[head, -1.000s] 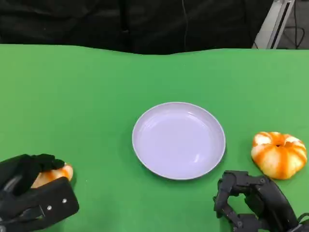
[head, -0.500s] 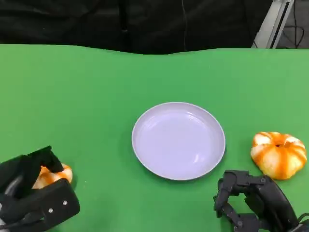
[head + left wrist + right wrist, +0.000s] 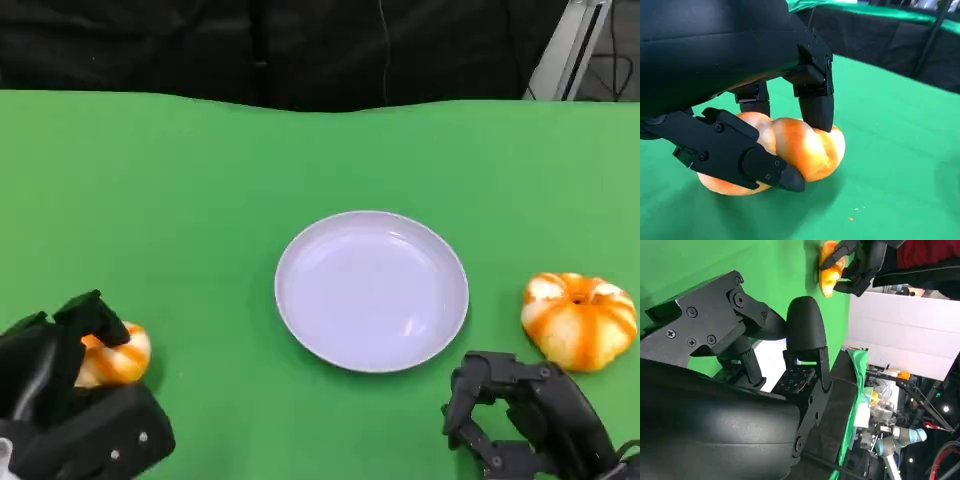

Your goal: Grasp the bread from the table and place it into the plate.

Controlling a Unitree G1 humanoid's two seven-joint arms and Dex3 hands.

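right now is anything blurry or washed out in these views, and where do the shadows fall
Head view: sharp and evenly lit, with a soft glare streak on the plate and a faint shadow under the bread held by the left hand. Left wrist view: bread crisp, dark shadow on the green cloth beneath it, background soft. Right wrist view: the right hand looms dark up close; the white panel beyond is overexposed.

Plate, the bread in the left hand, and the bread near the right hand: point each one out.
plate (image 3: 371, 290), head view, on its bare centre.
bread in the left hand (image 3: 807, 150), left wrist view, on its glazed top between the fingers.
bread near the right hand (image 3: 579, 320), head view, on its striped top.
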